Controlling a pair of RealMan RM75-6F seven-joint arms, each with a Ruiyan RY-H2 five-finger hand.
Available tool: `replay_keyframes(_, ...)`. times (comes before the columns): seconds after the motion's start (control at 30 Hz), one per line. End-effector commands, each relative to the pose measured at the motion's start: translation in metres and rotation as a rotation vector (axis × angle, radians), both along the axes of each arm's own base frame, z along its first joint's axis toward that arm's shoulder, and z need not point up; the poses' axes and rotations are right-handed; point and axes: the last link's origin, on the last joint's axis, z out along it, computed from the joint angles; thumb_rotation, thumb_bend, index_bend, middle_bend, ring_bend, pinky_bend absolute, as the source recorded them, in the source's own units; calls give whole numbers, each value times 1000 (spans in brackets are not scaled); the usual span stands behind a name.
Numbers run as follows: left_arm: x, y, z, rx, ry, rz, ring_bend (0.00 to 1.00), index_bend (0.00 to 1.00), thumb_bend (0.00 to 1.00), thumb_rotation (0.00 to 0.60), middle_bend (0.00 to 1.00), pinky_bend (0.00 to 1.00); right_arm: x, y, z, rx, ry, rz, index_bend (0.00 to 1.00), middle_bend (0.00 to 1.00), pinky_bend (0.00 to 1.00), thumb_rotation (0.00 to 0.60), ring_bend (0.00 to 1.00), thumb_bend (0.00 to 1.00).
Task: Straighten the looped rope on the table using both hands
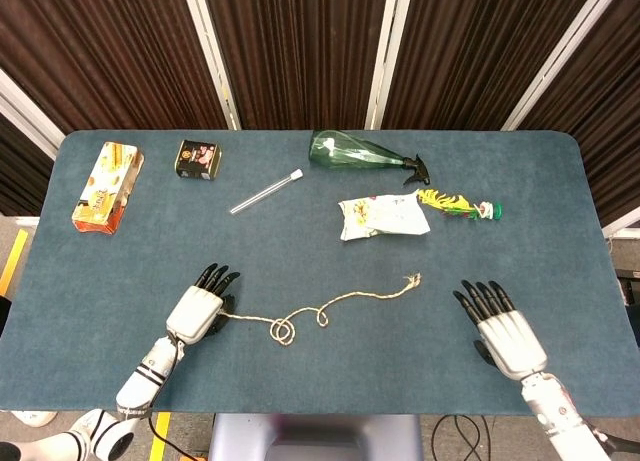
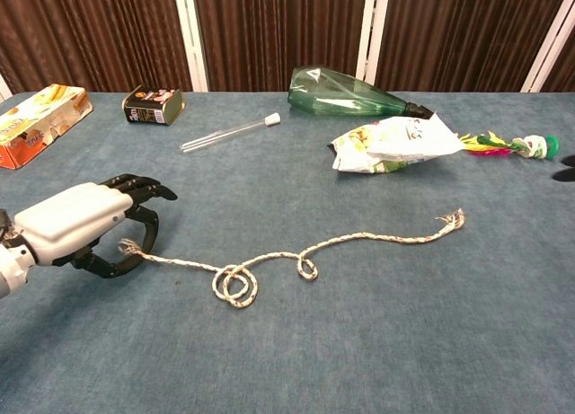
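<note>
A tan rope (image 1: 345, 299) lies across the middle of the blue table (image 1: 320, 381), with a small coil (image 1: 283, 330) and a smaller loop (image 1: 322, 316) in its left half. Its frayed right end (image 1: 411, 279) lies free. My left hand (image 1: 197, 309) pinches the rope's left end between thumb and curled fingers; the chest view shows that end (image 2: 127, 246) under the white hand (image 2: 76, 225). My right hand (image 1: 500, 329) hovers palm down with fingers spread, well to the right of the frayed end and holding nothing.
Behind the rope lie a green spray bottle (image 1: 355, 153), a white snack bag (image 1: 383, 217), a feathered toy (image 1: 458, 206) and a clear tube (image 1: 266, 192). A small tin (image 1: 200, 158) and an orange box (image 1: 107, 187) sit at the far left.
</note>
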Motion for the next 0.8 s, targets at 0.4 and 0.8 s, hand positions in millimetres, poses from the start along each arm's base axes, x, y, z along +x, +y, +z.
replay_keyframes(0.4,-7,-5,16,20,3,-1,0,576,419,600,112,70,37,-95,-62,65,106,150,424,0,0,600,0,410)
replay_keyframes(0.8,-11,-3,24,34,5,9,0,587,418,600,111,70,36,-117,-89,60,108,113,518,0,0,600,0,410)
